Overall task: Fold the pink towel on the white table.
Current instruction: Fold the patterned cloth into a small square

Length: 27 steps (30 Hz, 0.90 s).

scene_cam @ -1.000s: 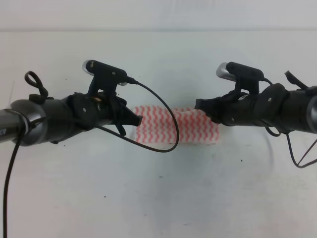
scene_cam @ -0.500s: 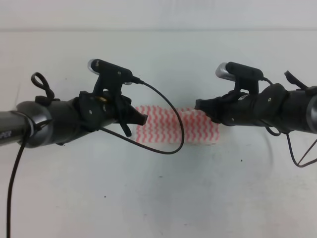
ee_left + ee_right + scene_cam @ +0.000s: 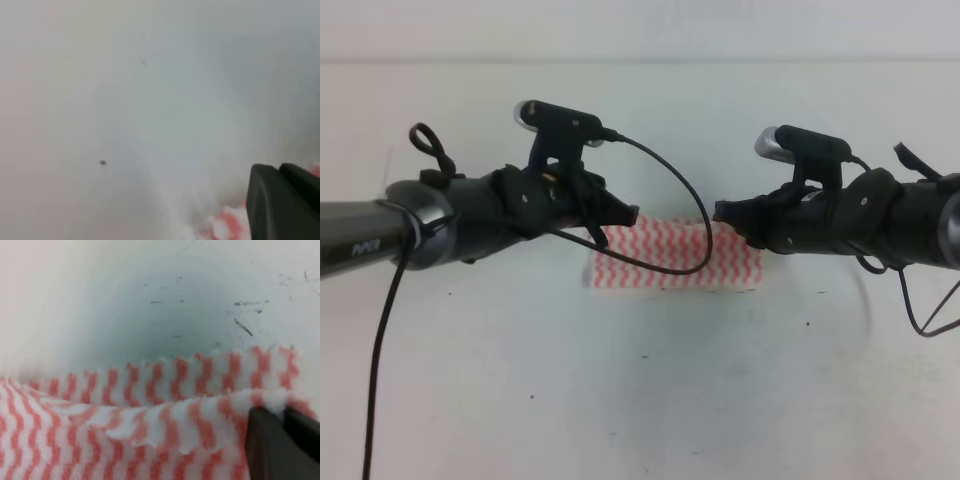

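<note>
- Pink towel [image 3: 705,255] is seen lying on the white desk [image 3: 640,400] at frame centre in the high view, as a flat strip; long axis runs left-right, stripes run across it.
- Left pincer [image 3: 625,215] is positioned over the towel's left end, upper left of centre; a black cable [image 3: 685,200] loops over the cloth.
- Right pincer [image 3: 722,212] is positioned over the towel's upper right part.
- Left wrist view: mostly bare, blurred desk with one dark speck [image 3: 102,162]; a sliver of towel and the black fingers [image 3: 280,205] pressed together at lower right. No cloth is seen between them.
- Right wrist view: doubled cloth layers with a raised fold edge, not visible from above; fingers [image 3: 280,445] are close together at lower right against the cloth. Grip cannot be confirmed.
- Scuff marks [image 3: 242,325] are shown on the desk beyond the towel, upper right.
</note>
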### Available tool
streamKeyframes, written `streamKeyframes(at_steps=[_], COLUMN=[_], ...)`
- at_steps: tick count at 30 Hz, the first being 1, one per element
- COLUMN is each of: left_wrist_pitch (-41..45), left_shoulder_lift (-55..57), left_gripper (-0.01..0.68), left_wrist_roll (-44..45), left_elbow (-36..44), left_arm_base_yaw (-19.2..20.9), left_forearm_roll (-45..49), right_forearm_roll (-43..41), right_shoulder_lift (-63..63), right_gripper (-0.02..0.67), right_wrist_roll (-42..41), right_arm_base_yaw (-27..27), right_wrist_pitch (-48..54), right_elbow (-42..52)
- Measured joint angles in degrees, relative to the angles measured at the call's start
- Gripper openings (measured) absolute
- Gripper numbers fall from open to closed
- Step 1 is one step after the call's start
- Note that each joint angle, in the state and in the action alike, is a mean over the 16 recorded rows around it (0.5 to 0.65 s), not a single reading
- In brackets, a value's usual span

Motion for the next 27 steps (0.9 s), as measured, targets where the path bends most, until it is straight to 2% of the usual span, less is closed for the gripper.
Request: streamKeyframes(at_steps=[14, 27], left_wrist_pitch=[9.84, 11.1], left_shoulder_lift=[2.73, 4.59], left_gripper=[0.024, 0.023], left_wrist_roll=[-0.1, 0.13], left_elbow=[-2.89, -2.91], left_arm_base_yaw=[-0.02, -0.01], left_forearm_roll=[-3.67, -2.32], right_forearm_roll=[-0.15, -0.2], right_shoulder_lift=[-0.13, -0.15], right_gripper=[-0.017, -0.017], right_wrist_roll=[-0.14, -1.18], right_arm_base_yaw=[-0.02, -0.03], right_wrist_pitch=[0.28, 0.99], right_elbow=[-0.02, -0.02])
